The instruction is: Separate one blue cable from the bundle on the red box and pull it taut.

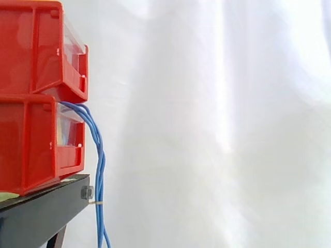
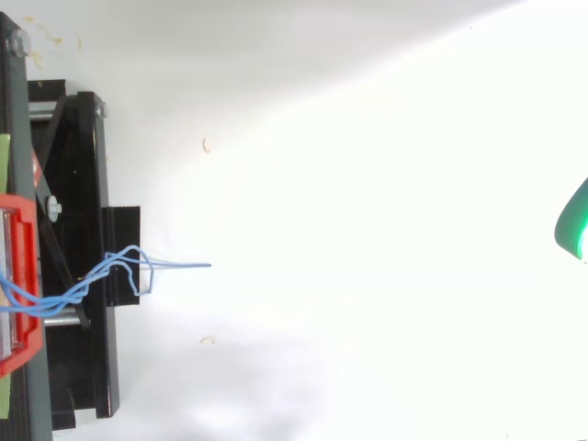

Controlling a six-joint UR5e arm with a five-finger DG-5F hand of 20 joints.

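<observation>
Hand (image 2: pixel 575 225): you see a green-glowing tip at the top view's right border; spread or closed, you cannot tell | Blue cables (image 1: pixel 98 155): well apart from it, hanging bundled from the lower red bin (image 1: pixel 36 144) past the black stand (image 1: pixel 41 209) | Room: white curtain (image 1: pixel 217 124) behind, pale floor (image 2: pixel 367 303) with a few crumbs (image 2: pixel 207 144).

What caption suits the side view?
Thin blue cables hang bundled from the lower of two stacked red plastic bins, past the black stand.
</observation>
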